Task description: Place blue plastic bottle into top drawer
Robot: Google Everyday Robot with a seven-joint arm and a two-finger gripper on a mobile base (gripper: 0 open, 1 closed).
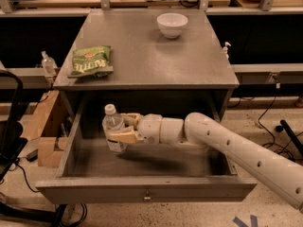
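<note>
The blue plastic bottle (112,125) is a clear bottle with a white cap. It stands upright inside the open top drawer (147,188), near the drawer's back left. My gripper (124,128) reaches in from the right and is starting to open around the bottle's body, one finger behind it and one in front. The bottle's base is at or just above the drawer floor; I cannot tell if it touches. The drawer is pulled fully out, with a small metal knob (147,197) on its front panel.
On the cabinet top (156,56) lie a green chip bag (91,60) at the left and a white bowl (172,24) at the back. A tiny pump bottle (227,48) stands at the right edge. A wooden crate (45,126) sits left of the cabinet.
</note>
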